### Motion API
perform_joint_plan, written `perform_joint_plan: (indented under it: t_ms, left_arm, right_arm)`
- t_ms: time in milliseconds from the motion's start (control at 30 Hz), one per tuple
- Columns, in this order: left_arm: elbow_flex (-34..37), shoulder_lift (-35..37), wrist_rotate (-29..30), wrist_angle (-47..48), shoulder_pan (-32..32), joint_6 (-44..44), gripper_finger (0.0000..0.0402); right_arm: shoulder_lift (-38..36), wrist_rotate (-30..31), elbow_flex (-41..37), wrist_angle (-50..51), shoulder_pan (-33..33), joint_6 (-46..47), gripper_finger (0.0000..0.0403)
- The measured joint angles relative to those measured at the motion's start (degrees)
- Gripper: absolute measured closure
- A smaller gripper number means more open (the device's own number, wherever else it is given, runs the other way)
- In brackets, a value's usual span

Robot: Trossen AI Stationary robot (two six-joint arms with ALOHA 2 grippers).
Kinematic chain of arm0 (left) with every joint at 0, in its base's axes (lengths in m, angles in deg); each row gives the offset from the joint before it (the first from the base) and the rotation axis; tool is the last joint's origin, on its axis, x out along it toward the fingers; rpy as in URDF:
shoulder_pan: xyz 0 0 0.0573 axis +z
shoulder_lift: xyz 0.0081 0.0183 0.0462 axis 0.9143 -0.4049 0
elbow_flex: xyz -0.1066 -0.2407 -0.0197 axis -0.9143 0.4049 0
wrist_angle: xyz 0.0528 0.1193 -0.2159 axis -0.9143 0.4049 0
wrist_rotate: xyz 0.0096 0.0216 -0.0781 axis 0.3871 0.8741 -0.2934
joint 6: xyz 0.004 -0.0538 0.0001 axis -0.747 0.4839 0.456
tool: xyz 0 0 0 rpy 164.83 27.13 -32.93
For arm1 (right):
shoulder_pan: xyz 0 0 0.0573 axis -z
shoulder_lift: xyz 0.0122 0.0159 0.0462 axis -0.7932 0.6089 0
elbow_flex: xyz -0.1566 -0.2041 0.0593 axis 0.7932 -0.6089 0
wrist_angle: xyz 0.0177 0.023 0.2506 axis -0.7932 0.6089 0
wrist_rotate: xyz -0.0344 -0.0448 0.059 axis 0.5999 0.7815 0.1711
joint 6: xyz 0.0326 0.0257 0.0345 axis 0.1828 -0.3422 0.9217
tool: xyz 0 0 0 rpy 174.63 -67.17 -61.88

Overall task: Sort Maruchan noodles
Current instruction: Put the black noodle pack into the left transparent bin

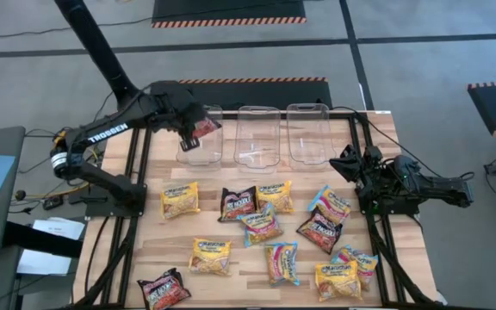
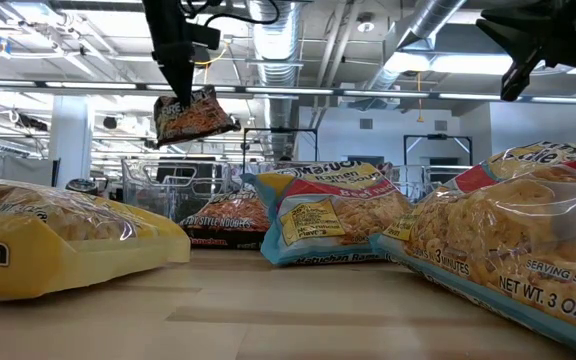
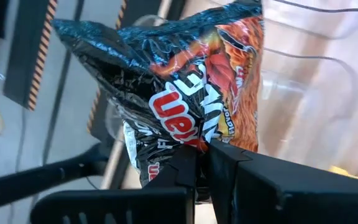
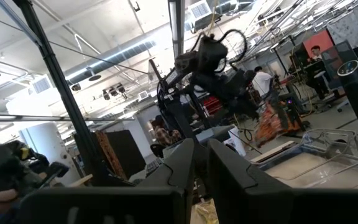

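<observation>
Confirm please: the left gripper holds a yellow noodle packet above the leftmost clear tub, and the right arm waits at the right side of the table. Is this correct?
Not quite. The packet in the left gripper is dark maroon-black, not yellow, as the left wrist view shows up close. The rest stands: it hangs above the leftmost clear tub, and the right gripper waits at the right side of the table.

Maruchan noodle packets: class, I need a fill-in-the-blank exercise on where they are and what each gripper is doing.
1. The left gripper is shut on a ____ packet.
2. It hangs above the ____ clear tub.
3. ____ clear tubs stand on the table.
4. The right gripper holds ____.

Missing: maroon-black; leftmost; Three; nothing
</observation>
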Motion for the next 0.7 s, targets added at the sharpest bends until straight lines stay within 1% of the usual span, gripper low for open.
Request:
perform_joint_plan:
  t_ms: [133,300,400,700]
  left_arm:
    - [0.2,0.0,-0.4,-3.6,3.5,-6.2,0.0401]
    - [0.3,-1.3,-1.5,-5.1,6.2,-13.3,0.0401]
    - [0.2,-2.7,-1.0,-7.8,6.5,-15.4,0.0401]
    - [0.3,-8.4,0.3,-8.6,6.9,-20.9,0.0401]
  right_arm:
    - [0.0,0.0,0.0,0.0,0.0,0.0,0.0333]
    - [0.0,0.0,0.0,0.0,0.0,-0.3,0.0333]
    - [0.0,0.0,0.0,0.0,0.0,-0.3,0.0333]
    - [0.0,0.0,0.0,-0.6,0.0,-0.4,0.0333]
